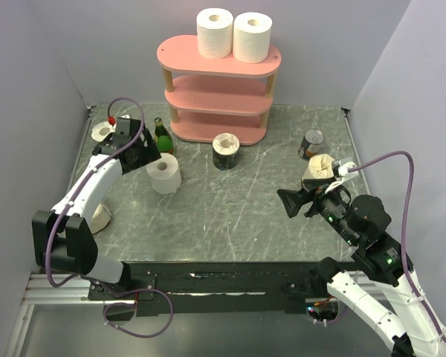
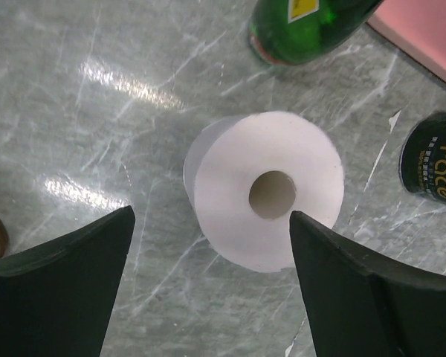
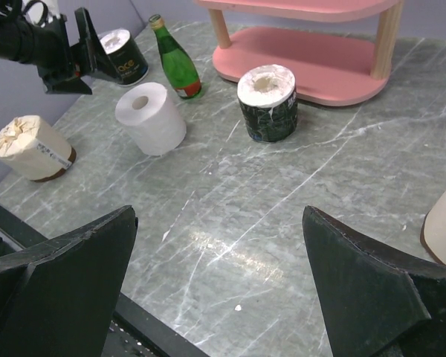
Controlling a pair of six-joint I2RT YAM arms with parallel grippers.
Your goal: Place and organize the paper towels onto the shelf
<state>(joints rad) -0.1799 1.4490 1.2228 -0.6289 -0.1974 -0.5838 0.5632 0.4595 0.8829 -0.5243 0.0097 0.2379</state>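
Left gripper (image 2: 212, 214), jaws spread, is positioned over a white roll (image 2: 264, 190) at twelve o'clock; right gripper (image 3: 219, 212) is held open. Grasp judged pending: closure, then transfer to shelf (image 1: 180, 53), is needed.

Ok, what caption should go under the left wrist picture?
Open left claw hovering over an upright white paper towel roll, green glass bottle beyond.
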